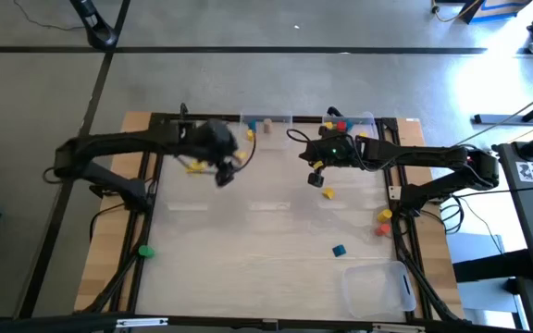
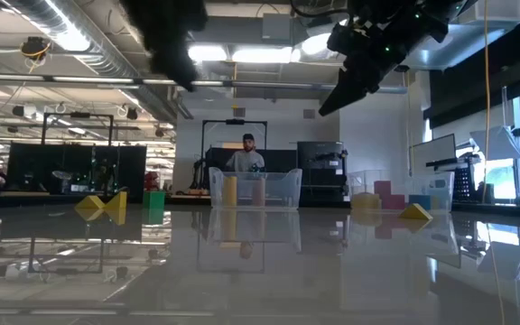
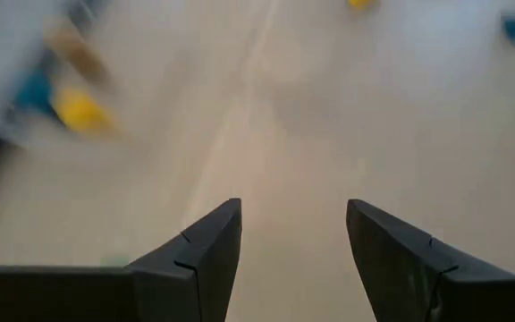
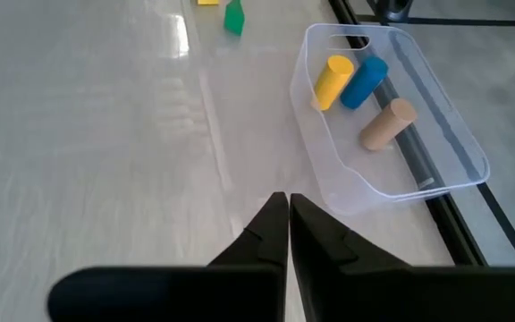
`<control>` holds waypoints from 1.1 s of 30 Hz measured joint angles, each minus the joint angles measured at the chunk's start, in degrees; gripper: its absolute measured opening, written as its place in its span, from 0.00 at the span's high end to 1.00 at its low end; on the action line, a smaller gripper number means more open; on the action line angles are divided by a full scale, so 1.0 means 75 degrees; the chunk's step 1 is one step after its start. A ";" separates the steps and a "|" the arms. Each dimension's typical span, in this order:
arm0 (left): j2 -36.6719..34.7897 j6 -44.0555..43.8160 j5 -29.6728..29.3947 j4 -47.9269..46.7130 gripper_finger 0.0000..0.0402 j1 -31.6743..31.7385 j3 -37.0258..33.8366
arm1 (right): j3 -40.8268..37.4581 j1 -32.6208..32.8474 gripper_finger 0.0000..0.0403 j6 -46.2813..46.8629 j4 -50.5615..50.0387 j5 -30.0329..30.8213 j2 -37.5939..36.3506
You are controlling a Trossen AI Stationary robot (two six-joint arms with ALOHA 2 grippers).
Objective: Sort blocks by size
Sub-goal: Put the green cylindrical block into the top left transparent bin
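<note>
From my station I see a clear bin (image 4: 392,116) just ahead of the right jaws (image 4: 288,215), which are pressed closed on nothing, with bare table (image 4: 105,161) between them; it holds a yellow cylinder (image 4: 331,80), a blue cylinder (image 4: 365,82) and a tan cylinder (image 4: 388,123) lying side by side. The left jaws (image 3: 293,237) hang open and empty above the table, a blurred yellow block (image 3: 82,111) off to one side ahead. More blocks lie scattered about, some close together, a green block (image 4: 233,17) beyond the right jaws among them.
</note>
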 joint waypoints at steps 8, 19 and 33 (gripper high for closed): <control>-0.0078 -0.3422 0.0000 -0.2799 0.52 -0.2085 -0.0069 | 0.0000 0.0000 0.96 -0.0195 -0.0050 0.0000 0.0000; -0.0073 -0.5927 0.1341 -0.3469 0.52 -0.5156 -0.1090 | -0.0003 0.0000 0.96 -0.0388 -0.0123 -0.0001 0.0000; -0.0073 -0.7011 0.2013 -0.3335 0.52 -0.7955 -0.1811 | -0.0003 0.0000 0.96 -0.0603 -0.0313 -0.0003 0.0000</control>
